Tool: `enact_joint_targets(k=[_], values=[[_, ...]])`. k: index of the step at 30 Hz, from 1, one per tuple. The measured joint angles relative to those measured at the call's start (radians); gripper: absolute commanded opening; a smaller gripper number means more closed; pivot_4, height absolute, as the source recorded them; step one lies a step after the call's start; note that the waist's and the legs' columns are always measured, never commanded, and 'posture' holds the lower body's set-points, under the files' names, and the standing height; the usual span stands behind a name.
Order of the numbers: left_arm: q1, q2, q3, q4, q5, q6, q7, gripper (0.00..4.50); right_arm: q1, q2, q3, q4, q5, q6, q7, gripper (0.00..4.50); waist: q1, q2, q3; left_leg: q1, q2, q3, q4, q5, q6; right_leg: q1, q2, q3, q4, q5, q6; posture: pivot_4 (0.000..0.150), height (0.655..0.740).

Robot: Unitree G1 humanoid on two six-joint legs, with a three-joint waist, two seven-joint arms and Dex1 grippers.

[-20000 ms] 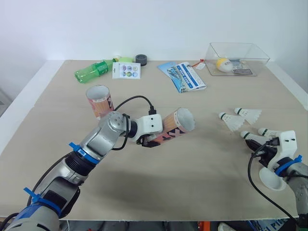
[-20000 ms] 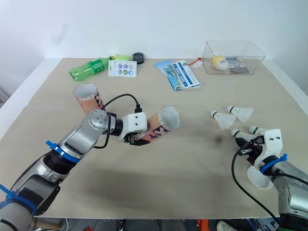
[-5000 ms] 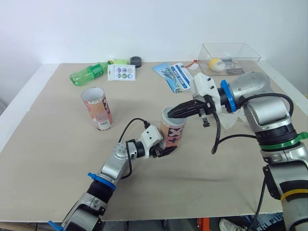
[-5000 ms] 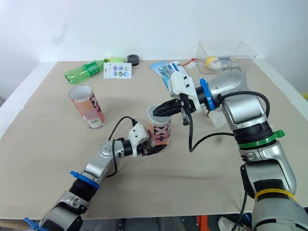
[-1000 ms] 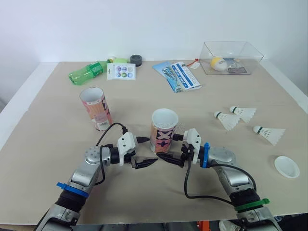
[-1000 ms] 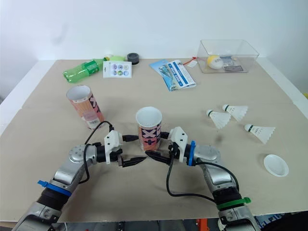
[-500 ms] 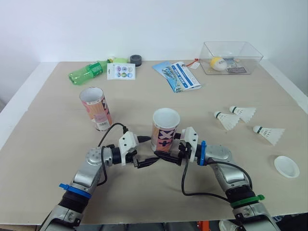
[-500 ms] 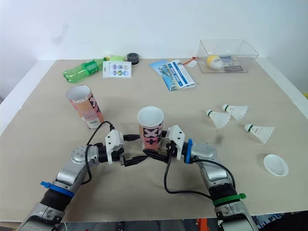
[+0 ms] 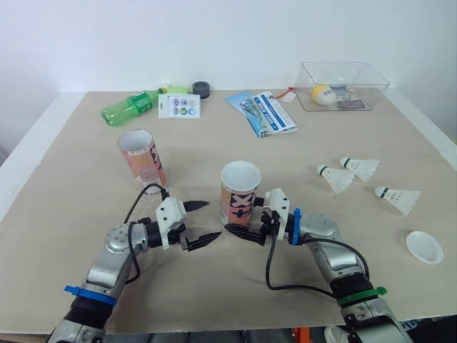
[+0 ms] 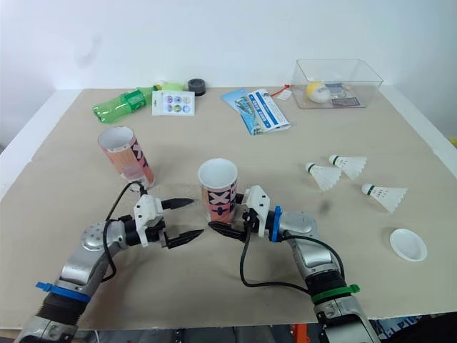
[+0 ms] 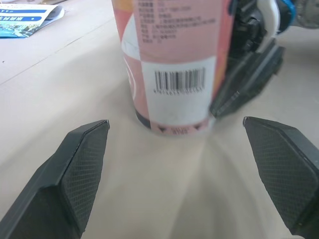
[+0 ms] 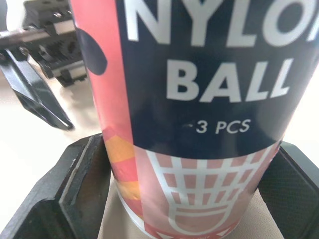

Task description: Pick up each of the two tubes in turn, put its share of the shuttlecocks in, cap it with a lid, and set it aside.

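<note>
1. Tipping risk: tube (image 9: 240,191) upright on the desk (image 9: 86,186), mouth closed by a lid, gripped low near its base by the right fingers (image 12: 75,189); any lift or swing from so low a hold likely to rock the tall body over
2. Slipping risk: smooth printed wall held on two narrow contact faces; too light a squeeze apt to let it slide or twist, too hard a one to dent it
3. Knocking risk: left fingers (image 11: 75,164) spread wide and holding nothing, just beside the tube on its left, tips aimed at its lower wall; a careless closing-in likely to shove it against the right hold
4. Position: base of the tube between the right fingers, apparently touching both; apart from the left fingers, in line with the gap between them
5. Remainder: second tube (image 9: 143,158) upright, well apart to the left; three shuttlecocks (image 9: 335,177) and a lid (image 9: 424,246) lying well to the right on the desk
</note>
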Motion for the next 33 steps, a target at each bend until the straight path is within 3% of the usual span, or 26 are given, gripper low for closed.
enact_joint_targets(k=[12, 31, 33], values=[[0.011, 0.02, 0.0, -0.056, -0.054, 0.063, -0.009, 4.46, -0.026, 0.043, 0.012, 0.021, 0.0, -0.014, 0.0, 4.5, 0.0, 0.0, 0.0, 0.0, 0.002, 0.0, 0.0, 0.0, 0.0, 0.0, 0.002, 0.0, 0.0, 0.001, -0.001, 0.15, 0.74], [0.024, 0.025, -0.012, -0.051, -0.037, 0.059, 0.0, 4.46, -0.037, 0.045, 0.017, 0.05, -0.025, -0.051, -0.005, 4.5, 0.0, 0.0, 0.0, 0.0, 0.003, 0.0, 0.0, 0.0, 0.0, 0.0, 0.003, 0.0, 0.0, 0.001, -0.002, 0.15, 0.74], [0.023, 0.025, -0.012, -0.048, -0.037, 0.056, 0.0, 4.5, -0.037, 0.045, 0.017, 0.05, -0.025, -0.051, -0.005, 3.96, 0.0, 0.0, 0.0, 0.0, 0.003, 0.0, 0.0, 0.0, 0.0, 0.0, 0.003, 0.0, 0.0, 0.001, -0.002, 0.15, 0.74]])
